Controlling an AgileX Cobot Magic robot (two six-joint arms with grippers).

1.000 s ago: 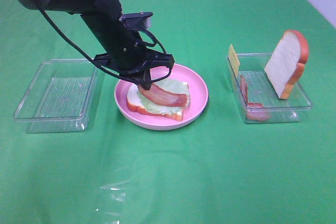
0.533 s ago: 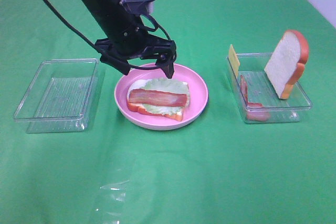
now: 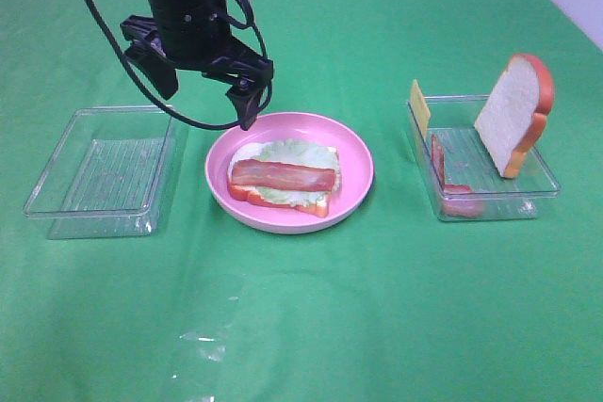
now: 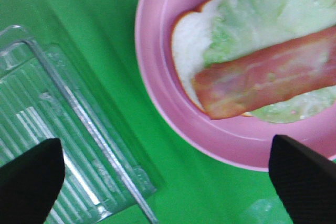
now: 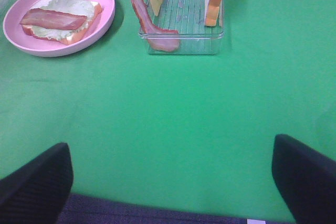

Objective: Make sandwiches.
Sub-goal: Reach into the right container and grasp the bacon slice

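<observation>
Over the rim of the pink plate (image 3: 358, 159), the left pincer (image 3: 202, 99) hangs released, empty. Its bacon strip (image 3: 283, 175) may slide if bumped.

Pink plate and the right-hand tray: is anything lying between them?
No. Only bare green cloth separates the pink plate from the right-hand tray; exterior high and right wrist views both show it.

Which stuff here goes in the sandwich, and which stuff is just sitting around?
For the sandwich: bottom bread, lettuce and bacon strip, stacked on the pink plate; upright bread slice, cheese square and spare bacon in the right tray.
Just sitting around: pink plate, right tray, left tray, green cloth.
</observation>
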